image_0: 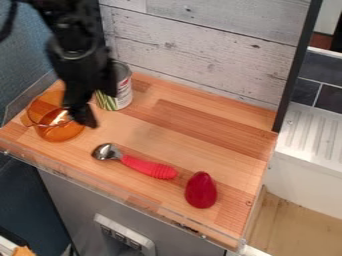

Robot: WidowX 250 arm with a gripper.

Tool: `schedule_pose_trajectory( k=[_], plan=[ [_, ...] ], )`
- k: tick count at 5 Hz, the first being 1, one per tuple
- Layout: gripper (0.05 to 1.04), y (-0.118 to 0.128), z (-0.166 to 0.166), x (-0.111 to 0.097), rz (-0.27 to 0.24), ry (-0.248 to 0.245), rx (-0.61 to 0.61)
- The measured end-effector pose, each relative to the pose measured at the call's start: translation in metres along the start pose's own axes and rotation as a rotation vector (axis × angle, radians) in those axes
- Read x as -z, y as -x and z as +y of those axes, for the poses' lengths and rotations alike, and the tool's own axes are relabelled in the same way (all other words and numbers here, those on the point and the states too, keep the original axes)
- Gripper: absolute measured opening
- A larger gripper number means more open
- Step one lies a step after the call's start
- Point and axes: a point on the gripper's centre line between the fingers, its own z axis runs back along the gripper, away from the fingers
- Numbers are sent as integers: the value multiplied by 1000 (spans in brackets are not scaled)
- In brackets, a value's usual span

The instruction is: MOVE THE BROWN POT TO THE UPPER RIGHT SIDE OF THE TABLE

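Note:
The black gripper (81, 114) hangs from the upper left over the right part of the see-through orange-brown pot (59, 132). That pot rests at the left end of the wooden table (147, 132), with a small handle on its left side. The gripper's lower end overlaps the pot's right rim in the view; whether they touch, I cannot tell. Part of the pot's back and right side is hidden behind the gripper.
A tin can (123, 92) stands just right of the gripper, partly covered by it. A red-handled scoop (143, 166) lies at the front middle, and a dark red, pear-shaped object (201, 190) is at the front right. A plank wall (207, 55) rises behind.

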Motion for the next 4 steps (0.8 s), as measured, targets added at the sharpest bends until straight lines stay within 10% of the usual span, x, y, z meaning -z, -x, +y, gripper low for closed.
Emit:
schedule_pose_trajectory(
  k=[4],
  plan=[
    [1000, -71, 20, 23, -124, -66, -259]
  ],
)
